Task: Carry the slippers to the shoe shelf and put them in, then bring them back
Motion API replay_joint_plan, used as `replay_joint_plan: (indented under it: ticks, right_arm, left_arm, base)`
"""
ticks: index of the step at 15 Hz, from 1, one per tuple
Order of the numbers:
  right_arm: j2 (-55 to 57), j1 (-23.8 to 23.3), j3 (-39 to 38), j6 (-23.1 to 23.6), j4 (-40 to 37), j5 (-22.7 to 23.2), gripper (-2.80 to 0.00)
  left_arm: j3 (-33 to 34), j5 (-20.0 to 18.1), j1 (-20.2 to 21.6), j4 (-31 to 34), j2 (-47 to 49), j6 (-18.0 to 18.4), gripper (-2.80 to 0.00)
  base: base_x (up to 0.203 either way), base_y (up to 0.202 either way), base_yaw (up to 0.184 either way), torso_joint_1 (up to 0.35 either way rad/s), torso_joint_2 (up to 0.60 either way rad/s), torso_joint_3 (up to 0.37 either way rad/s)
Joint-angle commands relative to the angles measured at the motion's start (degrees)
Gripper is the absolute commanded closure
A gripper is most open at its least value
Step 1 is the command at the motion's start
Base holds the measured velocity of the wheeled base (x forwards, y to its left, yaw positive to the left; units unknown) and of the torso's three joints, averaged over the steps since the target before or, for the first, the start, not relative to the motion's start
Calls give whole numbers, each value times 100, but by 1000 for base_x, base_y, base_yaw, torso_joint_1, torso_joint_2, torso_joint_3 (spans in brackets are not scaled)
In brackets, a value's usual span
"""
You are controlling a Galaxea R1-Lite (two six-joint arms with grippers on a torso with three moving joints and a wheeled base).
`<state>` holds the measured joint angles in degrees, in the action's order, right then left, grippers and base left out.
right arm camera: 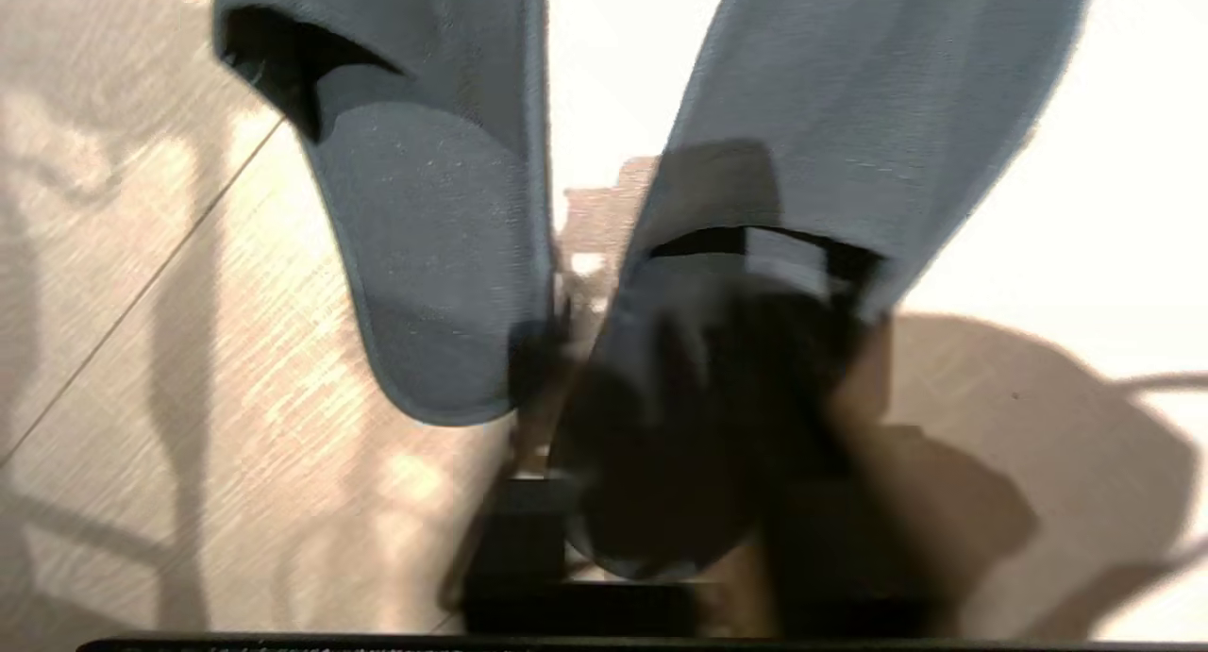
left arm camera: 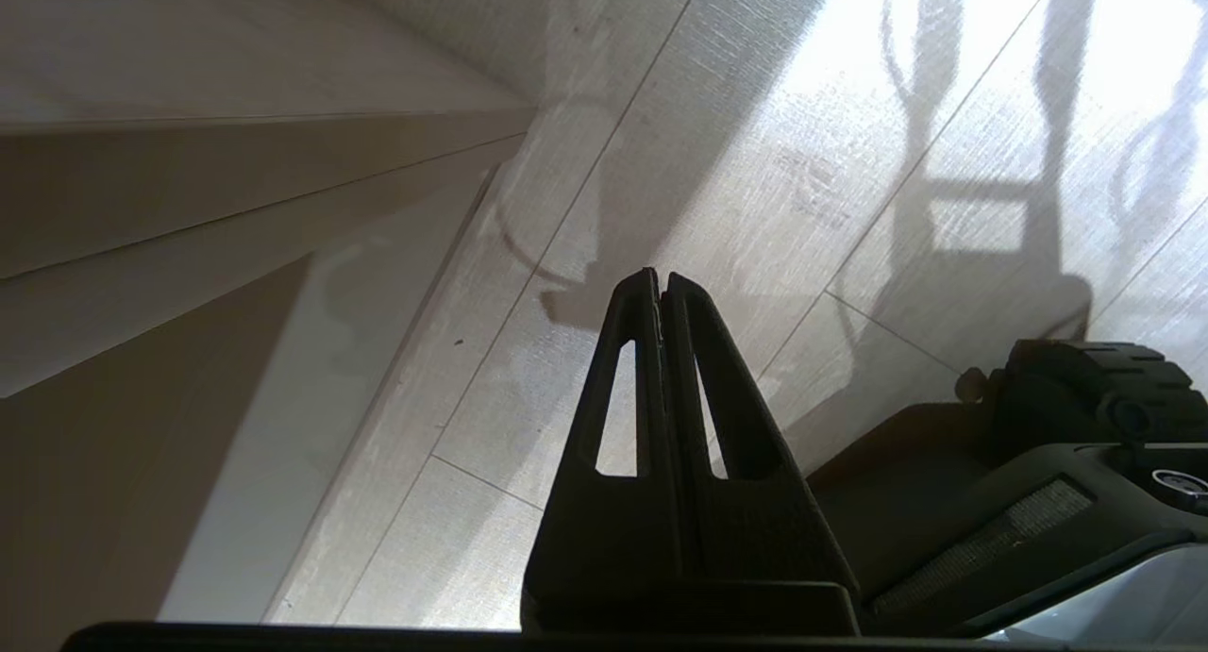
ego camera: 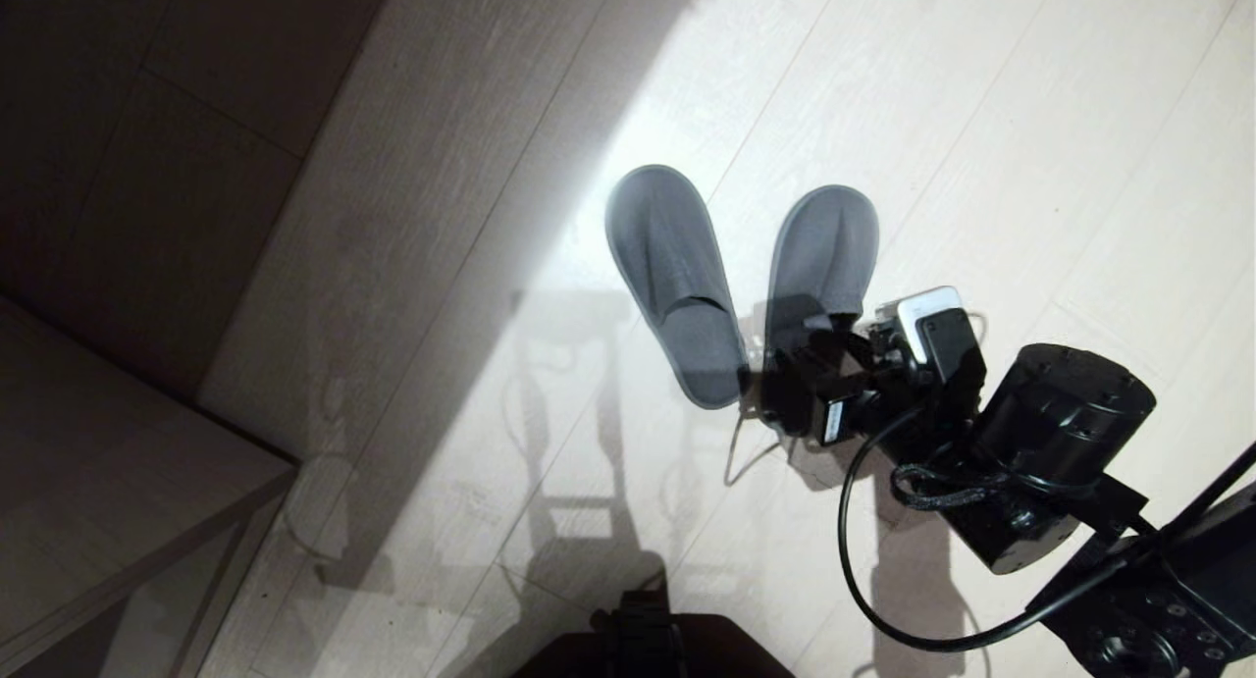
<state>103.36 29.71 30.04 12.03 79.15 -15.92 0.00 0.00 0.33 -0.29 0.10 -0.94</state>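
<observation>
Slippers (ego camera: 741,281) lie as a pair on the pale wood-grain floor (ego camera: 981,148), toes pointing away from the right gripper (ego camera: 785,384), heels toward it, the two splayed in a V so the heels nearly meet while the toes stand apart. Right gripper sits low at the heel end of the slipper on its own right side; its dark fingers (right arm camera: 812,369) straddle that heel, one finger between the two heels, the other on the outer side. Motion blur in the right wrist view hides the pads, so whether the fingers press the fabric or merely flank it cannot be told. The other slipper rests just beside the inner finger, apparently untouched. A black cable (ego camera: 849,521) loops from the right arm behind the gripper down over the floor. Left gripper (left arm camera: 661,279) hangs idle well off to the side over bare floor, fingertips pressed together with nothing between them; a light wood-laminate cabinet edge (left arm camera: 189,161) stands near it, beyond its tips.
</observation>
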Motion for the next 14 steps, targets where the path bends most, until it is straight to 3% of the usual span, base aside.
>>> replay_joint_plan:
  ticks: [1, 3, 5, 9, 11, 14]
  right_arm:
    - [-468, -44, -42, -25, -189, -253, 0]
    - [-493, -476, -326, -47, -393, -989, 0]
    - [-328, -890, -774, -236, -370, -1271, 0]
    - [427, -1652, -672, -580, -151, -1282, 0]
    - [775, -1842, -194, -504, 326, -1196, 0]
    - [1048, -1927, 790, -410, 361, -937, 0]
  left_arm:
    - [0, 0, 2, -6, 0, -3, 0]
    - [0, 0, 2, -4, 4, 6, 0]
    - [0, 0, 2, 3, 8, 6, 0]
    - [0, 0, 2, -3, 8, 6, 0]
    - [0, 0, 2, 3, 8, 6, 0]
    - [0, 0, 2, 2, 0, 15, 0]
  base:
    - [0, 0, 0, 0, 0, 0]
    - [0, 0, 0, 0, 0, 0]
    - [0, 0, 0, 0, 0, 0]
    - [0, 0, 0, 0, 0, 0]
    - [0, 0, 0, 0, 0, 0]
    - [0, 0, 0, 0, 0, 0]
